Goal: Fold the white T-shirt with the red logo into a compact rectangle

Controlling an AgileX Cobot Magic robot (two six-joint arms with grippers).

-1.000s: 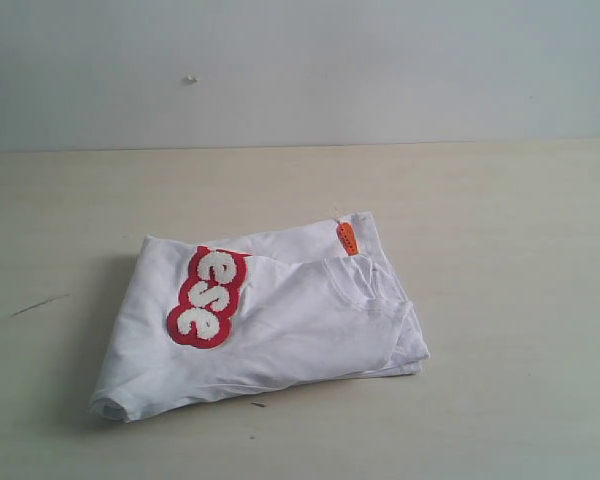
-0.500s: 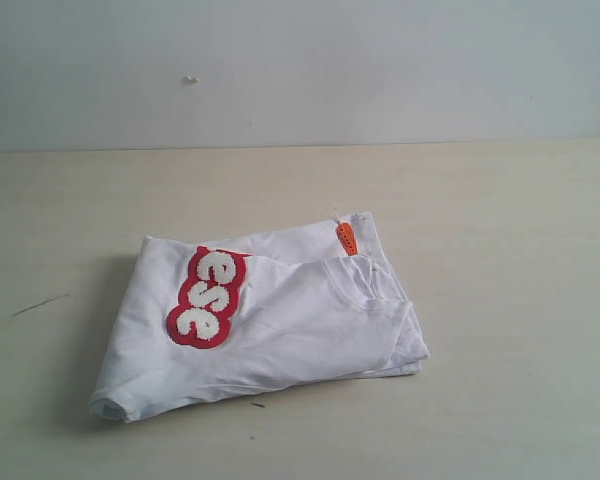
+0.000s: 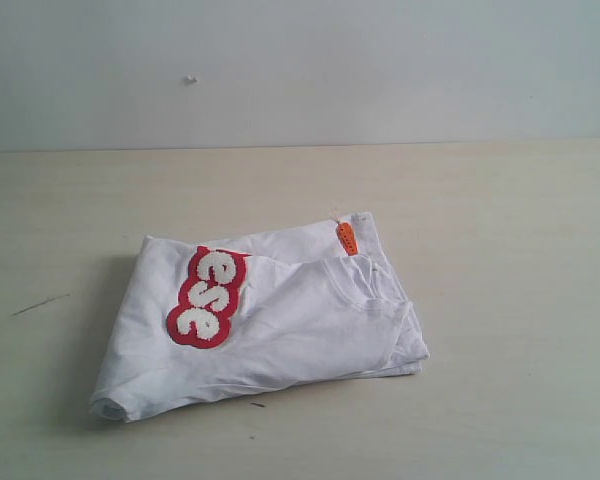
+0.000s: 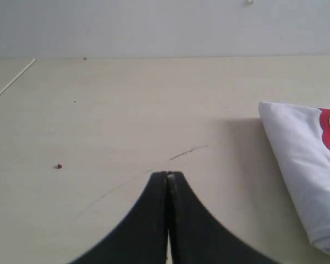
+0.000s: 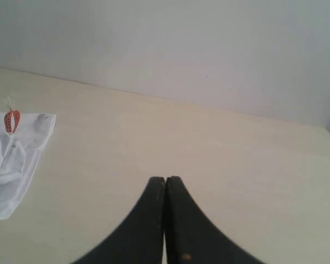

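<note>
A white short-sleeved cotton T-shirt [image 3: 280, 325] lies folded into a rough, slightly skewed rectangle on the pale beige wood-look worktop [image 3: 510, 260], a little left of the middle in the exterior view. On its upper layer sits the red logo [image 3: 208, 296], a strip of fuzzy white bubble letters on a thick red outline. Only the letters "ese" show, and the rest runs under a fold. A small orange neck tag [image 3: 347, 238] sticks out at the far right corner of the bundle, beside the ribbed collar. The near left corner is a rolled edge.

Neither arm shows in the exterior view. In the left wrist view the black left pincer [image 4: 168, 175] is clenched, its two fingers pressed together with nothing between them. It hangs over bare worktop, with the shirt's rolled edge off to one side and clearly apart from it. The black right pincer [image 5: 165, 179] is likewise clenched and empty over bare worktop. The tag corner of the shirt lies well to its side, not touching it.
</note>
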